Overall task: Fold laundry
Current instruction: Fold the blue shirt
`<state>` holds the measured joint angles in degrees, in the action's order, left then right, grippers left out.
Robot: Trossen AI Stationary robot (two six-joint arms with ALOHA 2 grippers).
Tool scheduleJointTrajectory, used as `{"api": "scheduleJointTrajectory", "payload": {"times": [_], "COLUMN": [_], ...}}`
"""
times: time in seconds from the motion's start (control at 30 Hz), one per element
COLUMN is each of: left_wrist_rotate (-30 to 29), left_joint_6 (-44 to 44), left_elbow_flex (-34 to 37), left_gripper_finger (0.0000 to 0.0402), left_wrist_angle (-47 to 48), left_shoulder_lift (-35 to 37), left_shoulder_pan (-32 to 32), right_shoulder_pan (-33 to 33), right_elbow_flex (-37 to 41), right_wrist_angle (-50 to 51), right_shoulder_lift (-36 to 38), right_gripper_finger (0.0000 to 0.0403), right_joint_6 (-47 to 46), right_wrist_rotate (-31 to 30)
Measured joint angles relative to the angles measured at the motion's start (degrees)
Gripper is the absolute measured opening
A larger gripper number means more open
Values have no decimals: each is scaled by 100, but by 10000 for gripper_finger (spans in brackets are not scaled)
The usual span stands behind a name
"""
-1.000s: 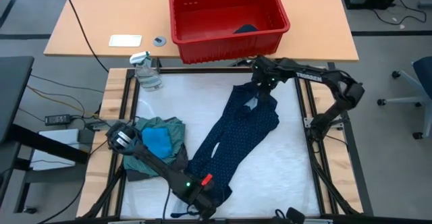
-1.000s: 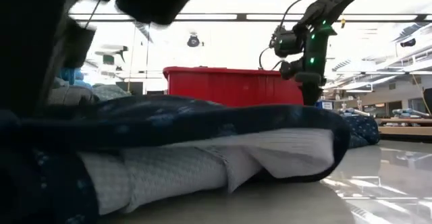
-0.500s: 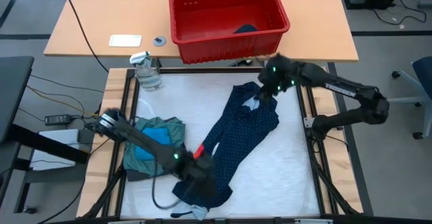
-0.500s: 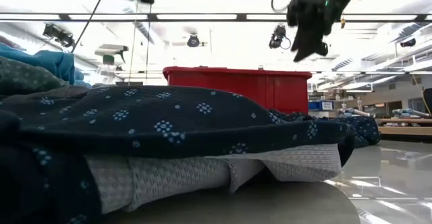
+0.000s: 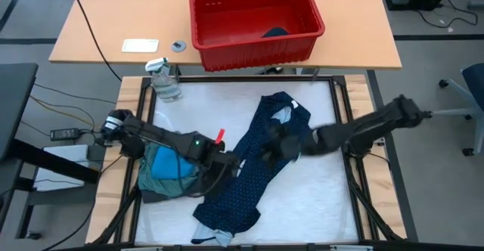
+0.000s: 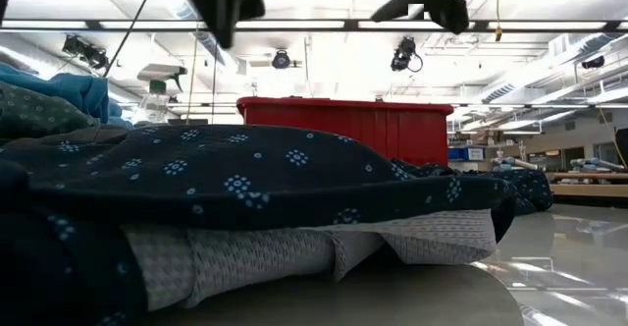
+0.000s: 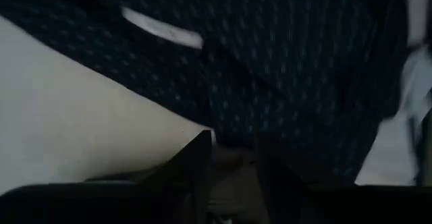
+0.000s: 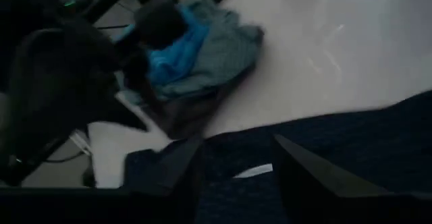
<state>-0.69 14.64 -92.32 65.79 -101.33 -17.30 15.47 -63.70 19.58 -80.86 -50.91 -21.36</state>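
The navy dotted garment (image 5: 249,187) lies stretched slantwise on the white table from its far collar end (image 5: 283,115) to its near end (image 5: 215,232), where a pale inner side (image 6: 294,252) shows. My left gripper (image 5: 219,171) hovers over the garment's left edge near that end, pointing down, fingers (image 7: 199,166) a little apart, nothing hanging from it in the low view. My right gripper (image 5: 274,149) is raised over the garment's middle, open, with the cloth (image 8: 351,136) below it. A pile of teal, bright blue and dark grey cloth (image 5: 178,164) rests at the left.
A red bin (image 5: 253,17) with a dark piece inside stands on the wooden table beyond the far edge. A clear spray bottle (image 5: 165,81) stands at the far left corner. Bare white table (image 5: 318,198) lies to the right of the garment.
My right gripper has left the garment's far end and swung toward the near edge and left, over the garment's middle. My left gripper has risen from the garment's near end and gone toward the far edge. The garment stays flat on the table.
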Motion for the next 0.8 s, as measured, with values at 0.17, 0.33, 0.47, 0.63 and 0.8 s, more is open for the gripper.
{"api": "scheduleJointTrajectory", "payload": {"times": [0.17, 0.33, 0.47, 0.63, 0.8], "left_wrist_rotate": [758, 993, 754, 746, 744], "left_joint_6": [-380, 43, 16, -223, -221], "left_elbow_flex": [1437, 2657, 2959, 3049, 3047], "left_gripper_finger": [116, 116, 116, 116, 116], "left_wrist_angle": [-955, -1878, -2034, -2071, -2403], "left_shoulder_lift": [450, 1151, 1527, 1610, 1610], "left_shoulder_pan": [-13, -13, -88, -315, -598], "right_shoulder_pan": [776, 1254, 1342, 1200, 1157], "right_elbow_flex": [7, 9, 7, 5, -24], "right_wrist_angle": [-766, -1636, -2746, -3217, -2375], "right_shoulder_lift": [-1160, -2077, -2661, -3369, -3536], "right_gripper_finger": [170, 161, 151, 131, 96], "right_joint_6": [-1465, -2134, -1605, -1807, -2358], "right_wrist_rotate": [-671, -687, -20, 358, 1266]}}
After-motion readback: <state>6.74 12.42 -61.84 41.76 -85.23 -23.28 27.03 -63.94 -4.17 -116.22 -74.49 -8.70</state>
